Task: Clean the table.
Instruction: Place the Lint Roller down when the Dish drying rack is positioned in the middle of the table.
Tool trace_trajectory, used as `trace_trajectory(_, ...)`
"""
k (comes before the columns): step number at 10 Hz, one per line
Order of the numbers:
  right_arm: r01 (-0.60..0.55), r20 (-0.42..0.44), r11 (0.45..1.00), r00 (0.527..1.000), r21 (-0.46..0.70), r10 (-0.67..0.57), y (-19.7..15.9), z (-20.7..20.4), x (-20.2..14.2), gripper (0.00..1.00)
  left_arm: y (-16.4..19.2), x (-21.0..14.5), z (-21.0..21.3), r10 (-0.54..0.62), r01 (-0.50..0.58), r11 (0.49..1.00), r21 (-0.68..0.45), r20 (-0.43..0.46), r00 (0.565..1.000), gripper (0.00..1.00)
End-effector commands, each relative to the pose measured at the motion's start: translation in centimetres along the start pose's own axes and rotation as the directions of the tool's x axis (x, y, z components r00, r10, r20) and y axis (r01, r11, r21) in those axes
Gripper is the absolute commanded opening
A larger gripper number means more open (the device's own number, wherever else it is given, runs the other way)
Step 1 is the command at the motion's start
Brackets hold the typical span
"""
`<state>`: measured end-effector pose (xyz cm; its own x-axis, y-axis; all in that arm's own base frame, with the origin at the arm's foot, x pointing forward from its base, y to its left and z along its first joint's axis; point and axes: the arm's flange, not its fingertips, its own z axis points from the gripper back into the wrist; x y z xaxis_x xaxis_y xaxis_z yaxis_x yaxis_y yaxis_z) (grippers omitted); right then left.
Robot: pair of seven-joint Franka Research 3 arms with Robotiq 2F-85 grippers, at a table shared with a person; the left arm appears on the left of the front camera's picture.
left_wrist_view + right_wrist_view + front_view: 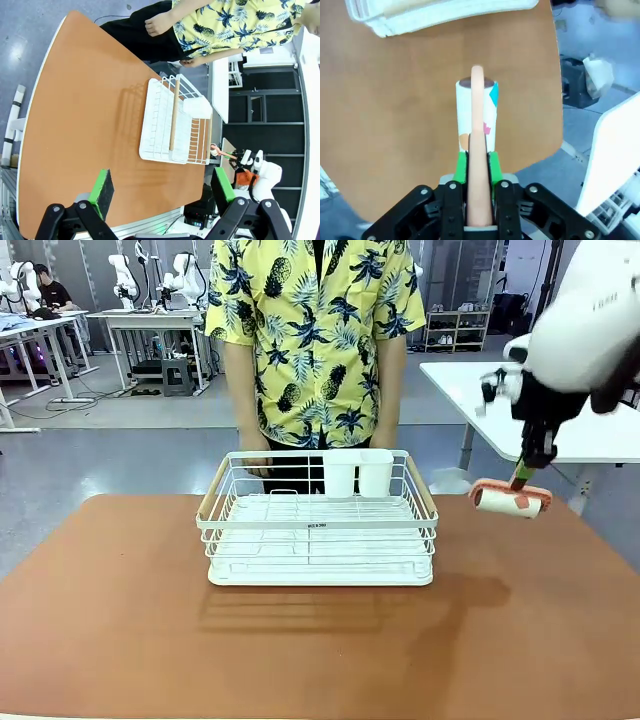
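Small dark label at centre of the white wire rack's (320, 525) front rail: print too small to make out. Faint grey lettering on the white robot arm (600, 310) casing, upper right: illegible. No other text, brand or number readable

The table (130, 640) has a smooth rust-brown top with rounded corners. A white wire rack (318, 540) stands directly on it, near the far edge and about midway between the left and right edges, casting a shadow toward the near edge.
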<state>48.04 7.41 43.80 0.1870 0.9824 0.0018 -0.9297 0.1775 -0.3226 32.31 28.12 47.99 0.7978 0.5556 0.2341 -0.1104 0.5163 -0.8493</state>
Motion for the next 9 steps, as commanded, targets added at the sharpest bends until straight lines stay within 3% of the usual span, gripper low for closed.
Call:
trace_trajectory(1,-0.187,0.013,0.979,0.982,-0.077,0.188,0.8,-0.6,-1.6,0.21,0.1,0.0,0.3,-0.008,0.008,1.000,-0.021,0.002,1.000,1.00)
trace_trajectory(2,-0.173,-0.010,0.981,0.985,-0.086,0.173,0.6,-0.6,-1.7,0.21,0.1,0.0,0.3,-0.008,0.008,1.000,-0.021,0.002,1.000,1.00)
trace_trajectory(3,-0.123,-0.012,0.992,0.992,-0.021,0.123,0.9,-1.0,-0.2,0.21,0.1,0.0,0.3,-0.008,0.008,1.000,-0.021,0.002,1.000,1.00)
trace_trajectory(6,-0.169,-0.018,0.985,0.986,-0.035,0.168,1.0,-1.4,-0.6,0.21,0.1,0.0,0.3,-0.008,0.008,1.000,-0.021,0.002,1.000,1.00)
trace_trajectory(9,-0.169,-0.022,0.983,0.986,-0.071,0.168,1.4,-4.5,-0.5,0.21,0.1,0.0,0.3,-0.008,0.008,1.000,-0.021,0.002,1.000,1.00)
